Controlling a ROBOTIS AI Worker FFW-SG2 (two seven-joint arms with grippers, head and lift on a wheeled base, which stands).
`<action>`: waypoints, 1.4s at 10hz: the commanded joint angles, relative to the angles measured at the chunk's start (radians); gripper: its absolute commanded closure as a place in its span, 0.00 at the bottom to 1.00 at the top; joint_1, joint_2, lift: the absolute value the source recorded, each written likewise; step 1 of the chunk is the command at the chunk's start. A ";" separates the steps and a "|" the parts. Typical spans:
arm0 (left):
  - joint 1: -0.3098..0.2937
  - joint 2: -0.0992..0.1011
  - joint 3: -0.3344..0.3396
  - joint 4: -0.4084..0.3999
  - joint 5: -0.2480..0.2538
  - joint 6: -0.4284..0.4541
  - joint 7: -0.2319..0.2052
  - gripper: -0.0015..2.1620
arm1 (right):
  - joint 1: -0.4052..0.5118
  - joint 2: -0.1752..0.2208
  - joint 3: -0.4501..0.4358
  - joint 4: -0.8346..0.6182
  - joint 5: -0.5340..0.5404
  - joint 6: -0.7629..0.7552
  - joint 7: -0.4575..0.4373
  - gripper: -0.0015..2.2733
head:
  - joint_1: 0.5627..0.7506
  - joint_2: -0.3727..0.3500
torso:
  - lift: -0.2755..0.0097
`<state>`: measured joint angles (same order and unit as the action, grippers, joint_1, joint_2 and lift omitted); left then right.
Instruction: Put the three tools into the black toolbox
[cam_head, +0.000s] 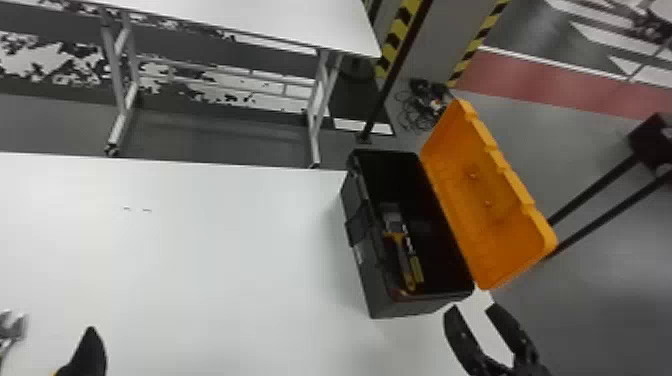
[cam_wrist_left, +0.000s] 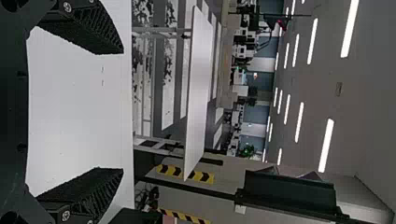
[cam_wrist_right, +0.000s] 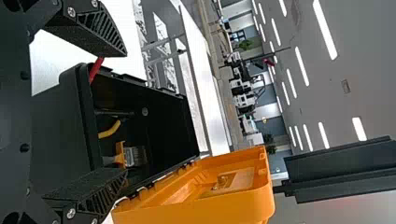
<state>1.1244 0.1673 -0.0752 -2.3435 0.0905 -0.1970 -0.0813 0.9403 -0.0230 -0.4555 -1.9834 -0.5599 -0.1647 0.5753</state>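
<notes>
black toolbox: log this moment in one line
toolbox open, orange lid tipped back | brush inside | wrench on table at left | left gripper open, empty | right gripper open, empty, at toolbox's near end

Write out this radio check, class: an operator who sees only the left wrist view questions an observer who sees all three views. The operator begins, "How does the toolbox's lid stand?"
Observer: The orange lid of the black toolbox stands open, per the head view.
Operator: Can you name something inside?
Observer: Yes, a brush lies in there; the right wrist view shows its bristles.
Operator: Is any tool outside the box?
Observer: Two: a metal tool with a forked end, likely a wrench, on the table at the head view's left edge, and a yellow one partly hidden by the left gripper.
</notes>
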 joint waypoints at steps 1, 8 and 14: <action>0.000 0.000 0.000 0.009 0.000 -0.003 0.002 0.05 | 0.000 0.000 0.001 0.000 0.000 0.001 0.000 0.06 | 0.70 0.03 | 0.79; -0.023 -0.011 0.041 0.101 0.006 0.067 0.011 0.05 | 0.000 0.000 0.001 0.002 0.000 -0.002 0.012 0.06 | 0.70 0.03 | 0.79; -0.097 -0.032 0.106 0.202 -0.048 0.273 0.014 0.05 | 0.002 0.005 0.003 0.002 -0.002 -0.011 0.023 0.06 | 0.70 0.03 | 0.79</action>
<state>1.0355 0.1356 0.0262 -2.1522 0.0514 0.0581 -0.0674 0.9410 -0.0198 -0.4519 -1.9819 -0.5612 -0.1742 0.5980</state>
